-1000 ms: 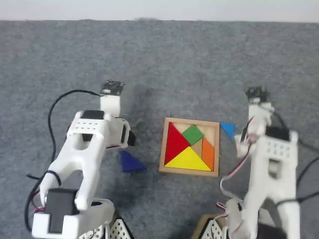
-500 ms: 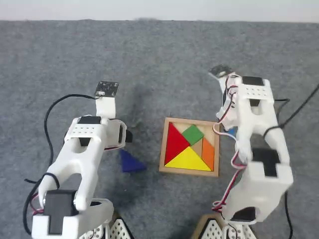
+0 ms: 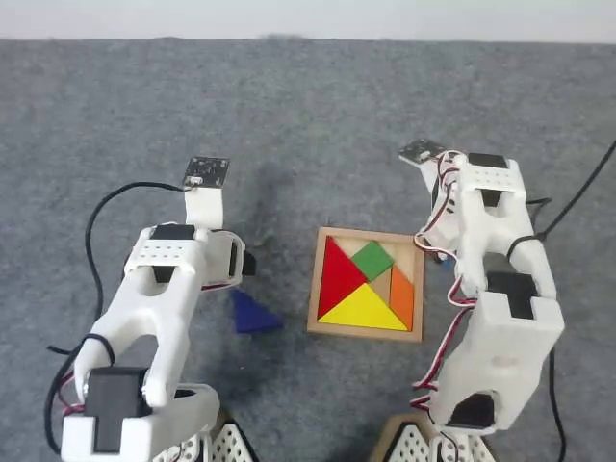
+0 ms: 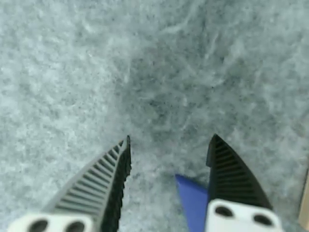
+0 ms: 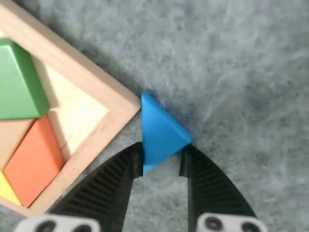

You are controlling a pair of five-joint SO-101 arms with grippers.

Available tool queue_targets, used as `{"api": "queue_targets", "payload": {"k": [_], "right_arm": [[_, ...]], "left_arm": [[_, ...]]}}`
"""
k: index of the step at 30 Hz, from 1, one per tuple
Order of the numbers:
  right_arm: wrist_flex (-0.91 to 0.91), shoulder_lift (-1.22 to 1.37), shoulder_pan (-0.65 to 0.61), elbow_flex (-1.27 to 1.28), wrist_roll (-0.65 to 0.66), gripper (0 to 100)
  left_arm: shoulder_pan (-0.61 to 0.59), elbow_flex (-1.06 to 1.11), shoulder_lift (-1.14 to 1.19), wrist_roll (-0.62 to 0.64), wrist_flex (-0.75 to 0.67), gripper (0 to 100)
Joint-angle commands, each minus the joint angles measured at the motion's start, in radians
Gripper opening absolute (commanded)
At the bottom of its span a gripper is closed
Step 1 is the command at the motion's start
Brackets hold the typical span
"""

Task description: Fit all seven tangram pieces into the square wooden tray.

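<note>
The right hand (image 5: 161, 159) pinched the light blue triangle (image 5: 159, 130) on the counter (image 5: 241, 72), just outside the 2 o'clock corner of the tray (image 5: 118, 106). It seemed best to lift it clear of the rim before turning it into the bare gap. The left hand (image 4: 169, 159) hung released by the dark blue triangle (image 4: 193, 203).

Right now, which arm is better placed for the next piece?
Right. The light blue triangle lies at its pincer, just outside the wooden tray's corner. The left pincer is open over bare carpet, with the dark blue triangle off beside one finger, farther from the tray.
</note>
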Motion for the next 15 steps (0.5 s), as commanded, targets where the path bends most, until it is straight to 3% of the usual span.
{"api": "queue_targets", "payload": {"k": [1,15], "right_arm": [[-0.024,-0.008,0.01,-0.055,0.014,15.4],[-0.007,-0.012,-0.044,-0.058,0.069,15.5]], "left_arm": [[-0.003,-0.002,-0.041,0.008,-0.025,25],[-0.003,0.001,-0.04,0.006,-0.026,25]]}}
